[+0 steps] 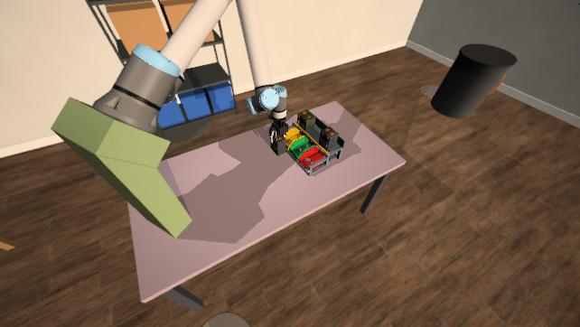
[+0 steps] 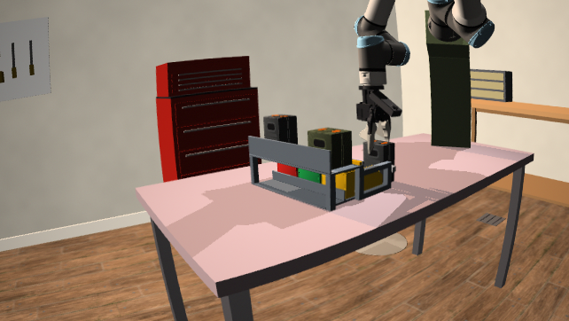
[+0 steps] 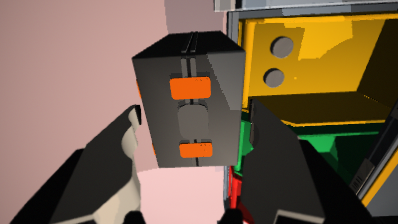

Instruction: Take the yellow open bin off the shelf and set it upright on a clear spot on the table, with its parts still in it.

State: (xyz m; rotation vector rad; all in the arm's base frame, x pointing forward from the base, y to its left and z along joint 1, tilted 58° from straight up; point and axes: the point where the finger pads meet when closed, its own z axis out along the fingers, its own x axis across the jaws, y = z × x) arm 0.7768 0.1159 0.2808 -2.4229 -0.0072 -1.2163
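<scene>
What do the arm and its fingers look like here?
The arm has cream tube links and grey joint housings with light-blue caps. It rises from an olive-green block base. The gripper is black, with one dark finger and one with a cream inner face. No cables or markings show.
</scene>
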